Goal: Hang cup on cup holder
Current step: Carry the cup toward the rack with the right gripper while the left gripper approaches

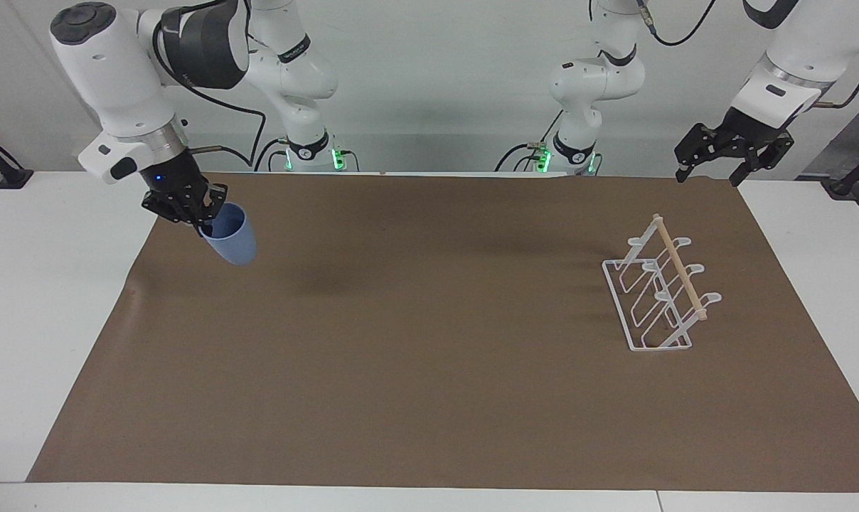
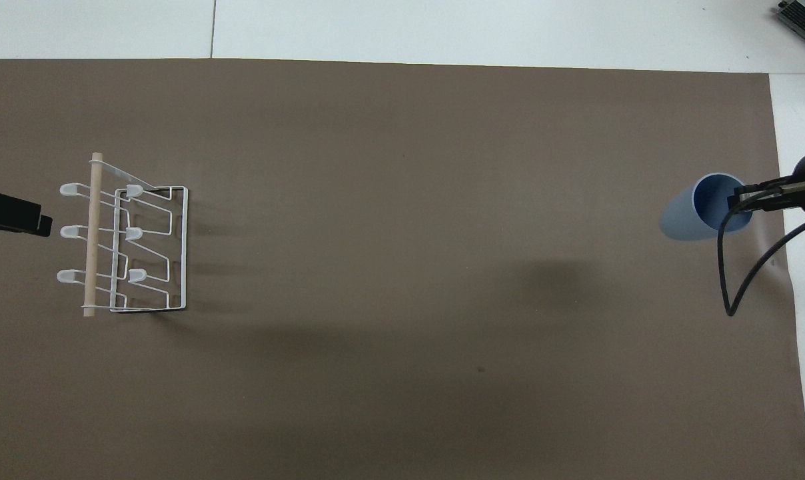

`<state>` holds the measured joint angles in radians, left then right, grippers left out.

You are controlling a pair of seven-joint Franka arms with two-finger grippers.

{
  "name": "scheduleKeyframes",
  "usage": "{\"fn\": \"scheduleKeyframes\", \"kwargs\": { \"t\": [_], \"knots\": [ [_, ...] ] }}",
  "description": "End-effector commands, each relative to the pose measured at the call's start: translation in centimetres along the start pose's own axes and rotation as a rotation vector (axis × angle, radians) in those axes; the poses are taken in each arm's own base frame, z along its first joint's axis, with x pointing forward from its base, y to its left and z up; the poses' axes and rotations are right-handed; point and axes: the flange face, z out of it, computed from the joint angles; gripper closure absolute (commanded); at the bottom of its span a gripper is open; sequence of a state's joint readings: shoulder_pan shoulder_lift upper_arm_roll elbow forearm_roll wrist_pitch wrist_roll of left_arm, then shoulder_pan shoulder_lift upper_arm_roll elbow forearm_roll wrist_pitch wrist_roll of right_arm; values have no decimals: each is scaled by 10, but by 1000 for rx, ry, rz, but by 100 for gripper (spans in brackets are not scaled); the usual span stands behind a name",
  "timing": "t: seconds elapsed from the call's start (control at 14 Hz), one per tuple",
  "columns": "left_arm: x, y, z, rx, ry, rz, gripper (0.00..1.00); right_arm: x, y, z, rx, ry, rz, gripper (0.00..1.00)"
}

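Observation:
My right gripper [image 1: 203, 215] is shut on the rim of the light blue cup [image 1: 232, 240] and holds it tilted in the air over the brown mat at the right arm's end of the table; both also show in the overhead view, the gripper [image 2: 742, 198] and the cup [image 2: 699, 215]. The white wire cup holder [image 1: 657, 291] with a wooden dowel stands on the mat toward the left arm's end [image 2: 126, 243]. My left gripper [image 1: 729, 153] waits open in the air, above the left arm's end of the mat, its tip showing in the overhead view [image 2: 9, 212].
The brown mat [image 1: 429, 341] covers most of the white table [image 1: 38, 299]. The right arm's black cable [image 2: 742, 267] hangs in a loop beside the cup.

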<state>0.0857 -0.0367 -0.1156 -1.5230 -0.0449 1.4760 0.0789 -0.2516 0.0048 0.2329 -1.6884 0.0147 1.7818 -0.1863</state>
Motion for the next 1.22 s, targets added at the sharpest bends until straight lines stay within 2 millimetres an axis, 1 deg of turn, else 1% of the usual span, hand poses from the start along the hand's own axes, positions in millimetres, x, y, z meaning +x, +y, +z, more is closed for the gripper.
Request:
{"fn": "scheduleKeyframes", "kwargs": {
  "t": [0.0,0.14,0.29,0.43,0.5,0.57,0.72,0.79,0.93,1.0,1.07,1.15],
  "knots": [
    [-6,5,-2,2,7,15,0,5,-40,-33,31,40,-69,100],
    [-5,6,-2,0,14,20,0,10,-74,-46,90,72,-102,100],
    [-6,11,0,-10,4,30,0,11,-111,-49,175,79,-82,100],
    [-9,33,3,-8,-6,69,0,10,-149,-51,258,64,19,100],
    [-9,44,3,-8,-5,91,0,9,-170,-52,272,54,64,100],
    [-9,53,3,-8,-3,109,0,6,-188,-53,282,41,116,100],
    [-10,81,3,-7,2,196,0,1,-220,-57,333,7,260,100],
    [-10,95,3,-7,8,261,0,-1,-230,-60,374,-18,354,100],
    [-12,111,3,-6,19,340,0,-4,-258,-66,434,-46,484,100],
    [-15,122,5,-6,19,413,0,-4,-264,-68,446,-48,541,100],
    [-17,133,6,-4,28,526,0,-5,-276,-70,472,-55,583,100],
    [-16,135,4,-2,45,617,0,-8,-291,-73,504,-61,608,100]
  ]
}}
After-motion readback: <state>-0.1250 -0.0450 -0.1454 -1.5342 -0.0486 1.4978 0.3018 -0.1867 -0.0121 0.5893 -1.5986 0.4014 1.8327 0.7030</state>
